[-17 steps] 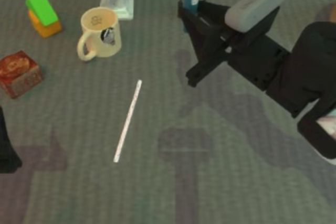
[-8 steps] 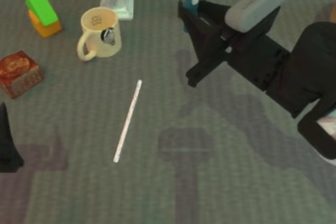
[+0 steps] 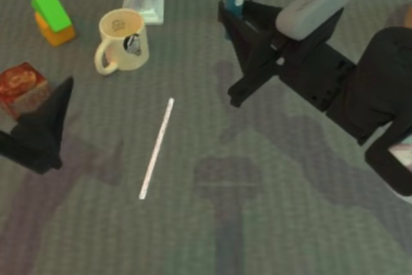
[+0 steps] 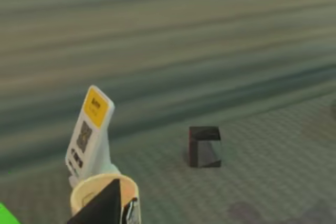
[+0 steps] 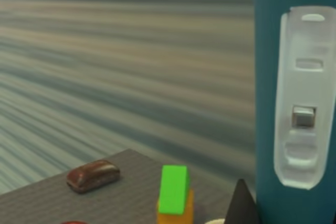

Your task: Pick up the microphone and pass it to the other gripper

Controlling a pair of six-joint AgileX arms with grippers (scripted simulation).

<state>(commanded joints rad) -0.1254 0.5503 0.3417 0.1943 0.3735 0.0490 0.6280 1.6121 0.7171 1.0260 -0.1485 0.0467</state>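
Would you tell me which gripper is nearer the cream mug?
Left. The left gripper sits just below-left of the cream ceramic mug; the right gripper is farther right.

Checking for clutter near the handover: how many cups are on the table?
1: the cream mug stands at the table's upper left, beside the green-and-orange block.

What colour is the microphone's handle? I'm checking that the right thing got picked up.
Teal, with a white switch panel; the microphone shows best in the right wrist view.
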